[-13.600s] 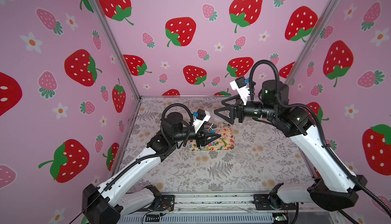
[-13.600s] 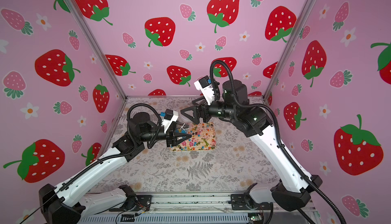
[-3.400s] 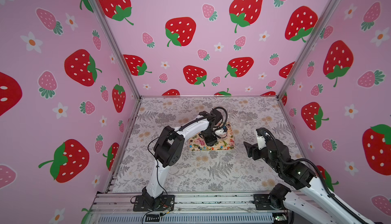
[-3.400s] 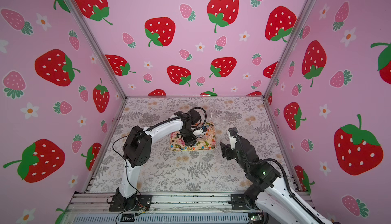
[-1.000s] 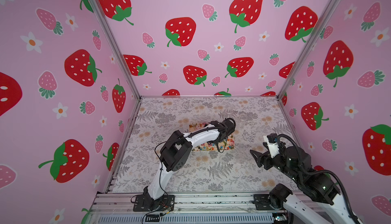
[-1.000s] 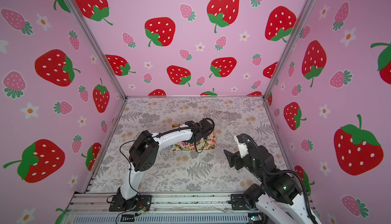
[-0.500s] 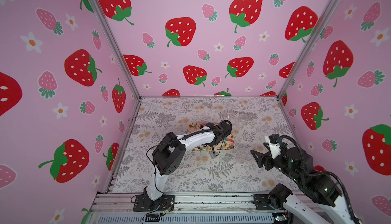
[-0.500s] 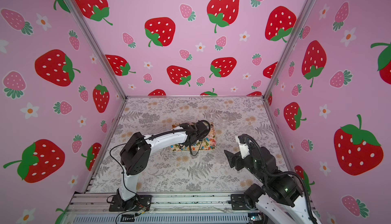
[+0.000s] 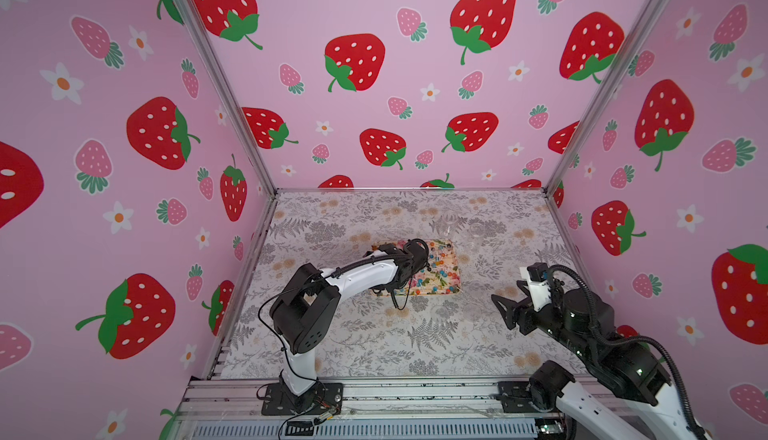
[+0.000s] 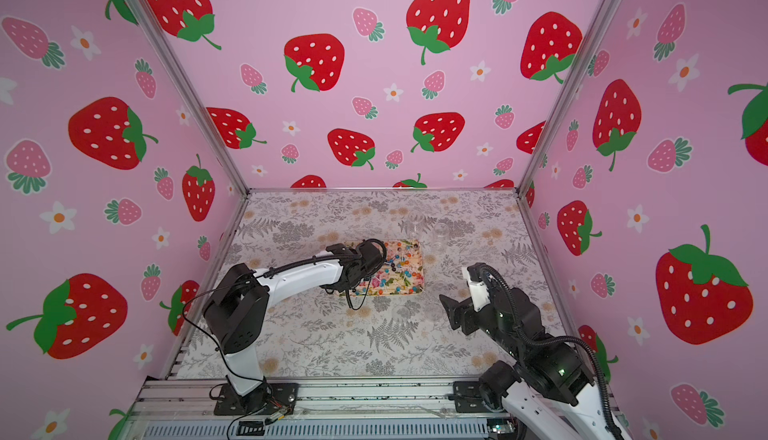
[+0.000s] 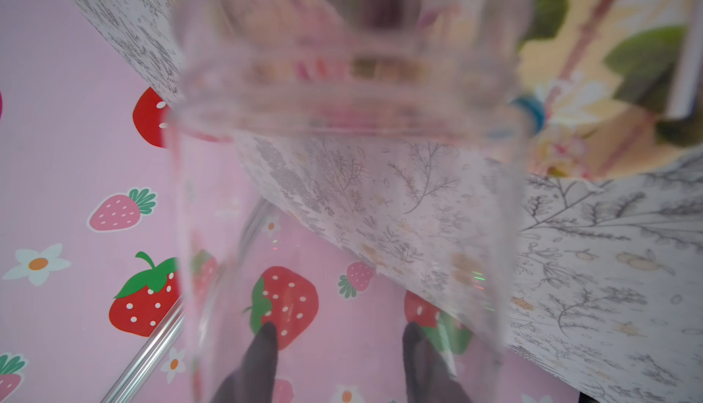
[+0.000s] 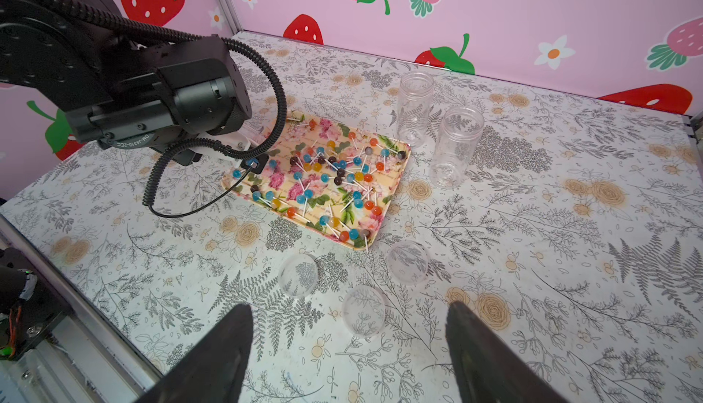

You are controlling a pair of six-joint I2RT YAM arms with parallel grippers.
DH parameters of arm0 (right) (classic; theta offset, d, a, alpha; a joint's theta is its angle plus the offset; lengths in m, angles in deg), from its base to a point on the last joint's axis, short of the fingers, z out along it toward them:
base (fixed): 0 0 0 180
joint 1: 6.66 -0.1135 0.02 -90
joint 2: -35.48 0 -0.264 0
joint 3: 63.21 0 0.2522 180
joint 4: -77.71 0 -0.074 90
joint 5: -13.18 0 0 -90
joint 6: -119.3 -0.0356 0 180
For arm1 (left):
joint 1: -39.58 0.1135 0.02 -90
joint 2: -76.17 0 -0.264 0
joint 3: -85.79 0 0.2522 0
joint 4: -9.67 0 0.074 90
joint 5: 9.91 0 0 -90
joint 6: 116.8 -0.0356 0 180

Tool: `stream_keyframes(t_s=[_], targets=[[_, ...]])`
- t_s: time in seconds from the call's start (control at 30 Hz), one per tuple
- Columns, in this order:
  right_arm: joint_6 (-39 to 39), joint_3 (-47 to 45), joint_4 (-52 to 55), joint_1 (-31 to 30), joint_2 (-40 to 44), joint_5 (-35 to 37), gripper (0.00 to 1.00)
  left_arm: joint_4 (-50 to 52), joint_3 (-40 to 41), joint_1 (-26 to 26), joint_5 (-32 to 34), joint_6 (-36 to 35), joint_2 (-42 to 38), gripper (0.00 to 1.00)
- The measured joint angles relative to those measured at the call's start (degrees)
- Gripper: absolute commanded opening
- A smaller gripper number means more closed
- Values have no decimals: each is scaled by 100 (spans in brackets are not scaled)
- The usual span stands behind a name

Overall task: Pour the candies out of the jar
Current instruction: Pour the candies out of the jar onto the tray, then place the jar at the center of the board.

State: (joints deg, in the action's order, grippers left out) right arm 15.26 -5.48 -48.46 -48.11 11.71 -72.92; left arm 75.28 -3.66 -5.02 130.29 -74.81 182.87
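moved: left arm (image 9: 365, 276) has pulled back across the tray (image 9: 458, 269) over the last second, the wrist going from its right part to about its middle. right arm (image 9: 582, 325) is about where we had it.
left gripper (image 11: 338, 328): clamped on a clear jar (image 11: 342, 191); we see both fingers (image 11: 262, 355) through its wall.
jar: held over the left half of the tray, neck end pointing at the tray. we see straight through it to the tabletop (image 9: 374, 334). in both top views the wrist hides it.
candies (image 12: 334, 176): lying loose on the tray, mostly across its middle and right part. blue, orange, red and dark heads on thin white sticks.
right gripper (image 12: 348, 306): jaws wide, nothing between them. hovers above the tabletop off the tray's near right corner, apart from it.
lids (image 12: 298, 273): three clear ones, flat on the tabletop just off the tray's near edge, between the tray and the right gripper.
spare jars (image 12: 414, 108): two clear ones, upright and uncapped, side by side just beyond the tray's far right corner.
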Motion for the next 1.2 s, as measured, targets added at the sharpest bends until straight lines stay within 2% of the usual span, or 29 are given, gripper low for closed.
stream_keyframes(t_s=[0.3, 0.6, 1.2], targets=[[-74, 0, 9, 0, 52, -17, 82, -295, -24, 15, 155, -210, 566, 46], [-90, -22, 83, 0, 221, -17, 82, -485, -42, -7, 389, -308, 640, 46], [15, -22, 120, 0, 59, -190, 82, -249, -90, -35, 579, -409, 461, 47]])
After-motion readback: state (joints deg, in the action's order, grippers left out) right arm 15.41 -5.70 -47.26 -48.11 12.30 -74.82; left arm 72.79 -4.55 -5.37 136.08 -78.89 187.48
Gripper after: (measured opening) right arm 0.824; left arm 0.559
